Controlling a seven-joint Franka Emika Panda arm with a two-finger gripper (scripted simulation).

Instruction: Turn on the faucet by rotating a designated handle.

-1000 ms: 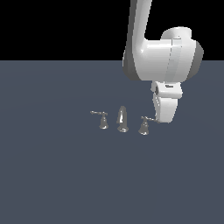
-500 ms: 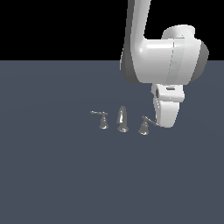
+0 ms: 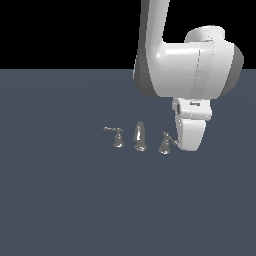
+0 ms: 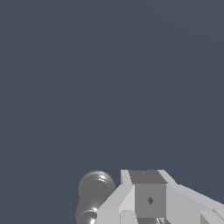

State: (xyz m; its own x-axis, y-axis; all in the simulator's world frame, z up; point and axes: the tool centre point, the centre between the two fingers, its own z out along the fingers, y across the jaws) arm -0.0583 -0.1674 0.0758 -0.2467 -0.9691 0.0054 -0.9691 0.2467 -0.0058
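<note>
The faucet is a tiny chrome three-piece set on the dark floor, with its spout [image 3: 140, 136] in the middle. A slim handle [image 3: 118, 138] with a thin lever stands on the exterior view's left. The larger handle [image 3: 164, 144] with a bell base stands on the right, its lever reaching toward my gripper [image 3: 187, 147]. The gripper hangs low just right of that lever, close to its tip or touching it. In the wrist view the lever's chrome knob [image 4: 93, 193] sits right beside the fingers [image 4: 148, 200], which look pressed together with nothing between them.
A flat dark grey floor [image 3: 65, 200] stretches all around the faucet. The white arm [image 3: 185, 70] rises above and behind the right handle.
The gripper has edged slightly down and toward the exterior view's right, staying beside the right handle's lever. That lever has turned, its tip swinging lower; the other faucet pieces look unmoved.
</note>
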